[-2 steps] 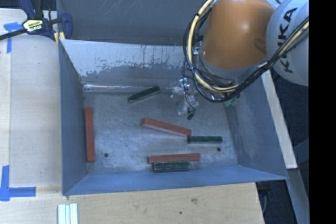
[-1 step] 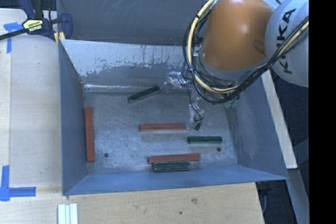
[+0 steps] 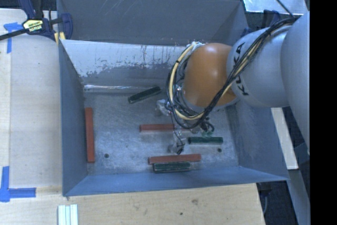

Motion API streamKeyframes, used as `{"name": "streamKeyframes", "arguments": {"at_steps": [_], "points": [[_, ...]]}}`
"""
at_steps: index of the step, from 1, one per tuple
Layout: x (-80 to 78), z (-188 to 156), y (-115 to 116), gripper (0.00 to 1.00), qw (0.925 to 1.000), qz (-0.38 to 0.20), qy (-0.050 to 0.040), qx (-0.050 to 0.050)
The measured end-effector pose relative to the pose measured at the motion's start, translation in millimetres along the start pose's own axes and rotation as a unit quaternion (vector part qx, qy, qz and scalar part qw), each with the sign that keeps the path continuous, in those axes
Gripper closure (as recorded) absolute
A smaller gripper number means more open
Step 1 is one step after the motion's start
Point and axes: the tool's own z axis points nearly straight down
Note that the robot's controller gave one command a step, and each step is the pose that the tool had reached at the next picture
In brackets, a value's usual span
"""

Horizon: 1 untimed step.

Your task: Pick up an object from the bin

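My gripper [image 3: 178, 146] hangs low over the front middle of the bin floor, under the arm's orange dome. Just in front of it lies a red-brown bar [image 3: 174, 158], with a dark green bar [image 3: 171, 167] alongside, closer to the front wall. Another red-brown bar [image 3: 156, 127] lies just left of the gripper and partly behind it. A dark green bar [image 3: 206, 140] rests to its right. Nothing shows held in the gripper.
A long red-brown bar [image 3: 90, 134] lies along the left wall. Near the back wall, a dark green bar [image 3: 144, 95] sits at a slant. The arm and its cables cover the bin's right rear part.
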Motion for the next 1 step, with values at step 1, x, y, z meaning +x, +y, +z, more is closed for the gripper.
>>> {"name": "streamKeyframes", "arguments": {"at_steps": [1], "points": [[-2.9, -5.5, -0.1, 1.0, 1.0, 0.0, -0.0049, 0.001]]}}
